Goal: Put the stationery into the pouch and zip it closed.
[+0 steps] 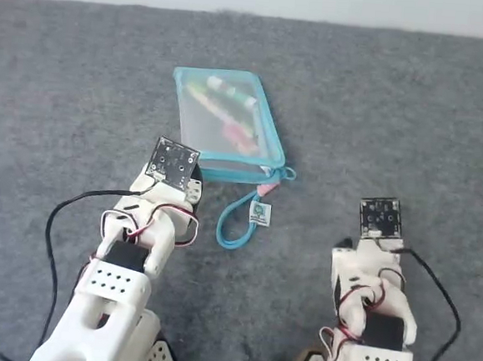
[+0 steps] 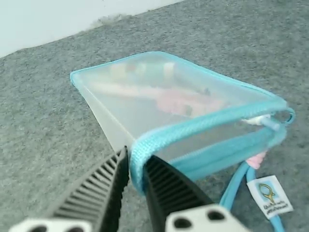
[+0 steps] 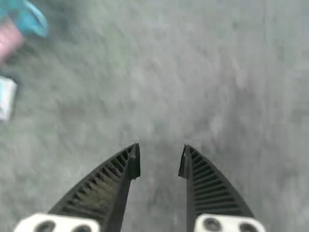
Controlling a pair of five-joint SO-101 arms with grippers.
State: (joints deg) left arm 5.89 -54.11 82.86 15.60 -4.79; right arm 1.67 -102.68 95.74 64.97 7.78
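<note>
Left jaws clench the woven blue zip edge, as the left wrist view shows, of a translucent plastic pouch with blue trim (image 1: 222, 125) lying on the grey, felt-like bench (image 1: 64, 91). The right jaws hang released over bare felt, well apart. Inside the pouch sits pink and green stationery (image 1: 227, 96); a blue cord loop (image 1: 234, 222) and small white tag (image 1: 260, 213) lie alongside.

Translucent pouch (image 1: 196, 135), turquoise trim, lying near 12 o'clock of centre; coloured stationery (image 1: 224, 102) inside; strap loop (image 1: 235, 245) trailing toward 6 o'clock.
</note>
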